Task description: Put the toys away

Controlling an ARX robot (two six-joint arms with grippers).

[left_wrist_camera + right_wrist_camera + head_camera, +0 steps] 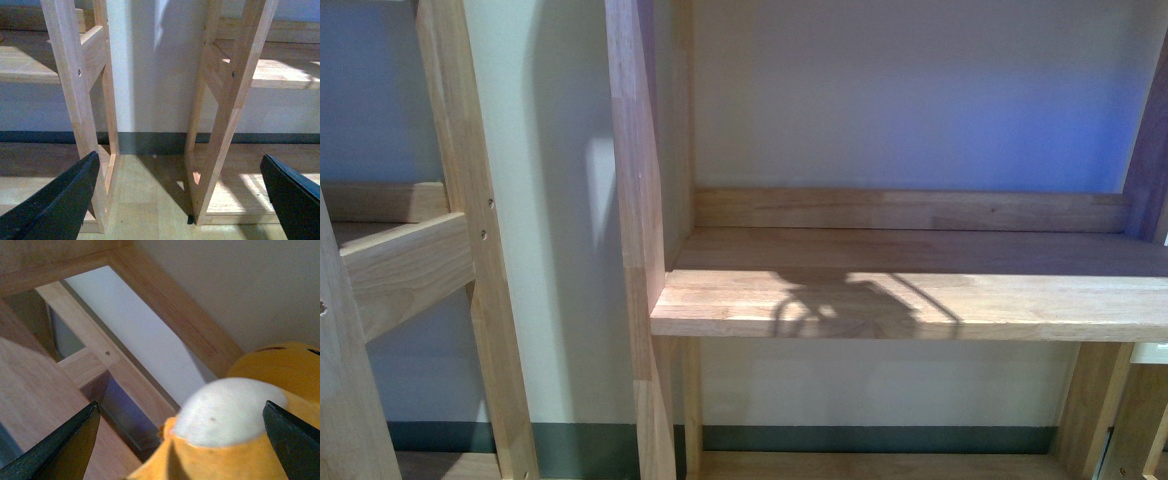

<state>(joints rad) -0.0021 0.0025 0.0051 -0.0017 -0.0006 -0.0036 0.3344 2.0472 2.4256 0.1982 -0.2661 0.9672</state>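
Bare wooden shelving units stand against a pale painted wall with a dark baseboard over light wood flooring, a setting that appears to be a room in a home, though the narrow views leave that uncertain.
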